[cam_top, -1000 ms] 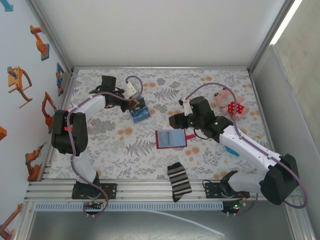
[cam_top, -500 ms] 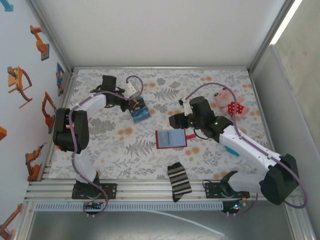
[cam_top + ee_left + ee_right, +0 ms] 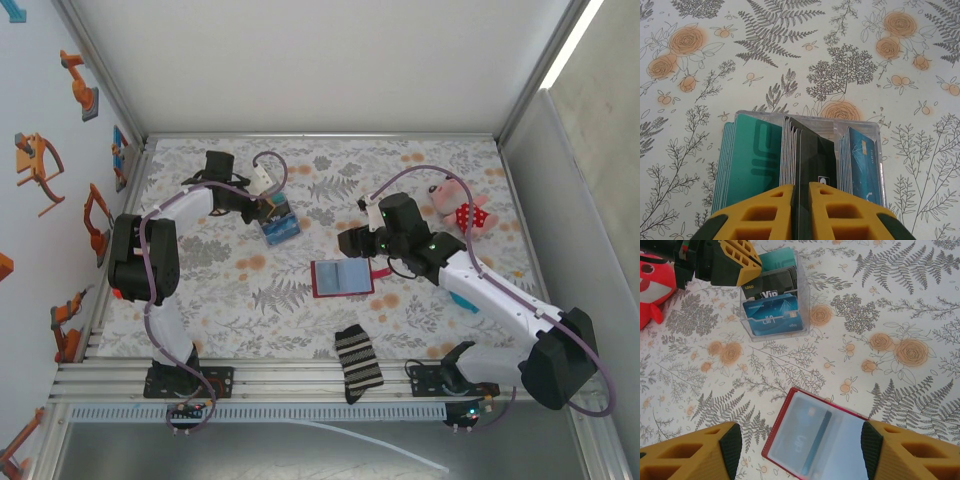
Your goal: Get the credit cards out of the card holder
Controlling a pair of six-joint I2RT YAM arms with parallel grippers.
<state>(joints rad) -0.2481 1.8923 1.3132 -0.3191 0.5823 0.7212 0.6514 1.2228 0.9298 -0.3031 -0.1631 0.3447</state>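
Far left: left fingers [image 3: 765,212] nearly together, thin gap straddling black card [image 3: 815,150] in clear box [image 3: 860,125] of card stacks; gripped or free, cannot tell. Mid-surface: card holder [image 3: 343,278] open, lying flat, bluish card [image 3: 812,437] showing through pocket. Right fingers [image 3: 690,455] spread wide above holder.
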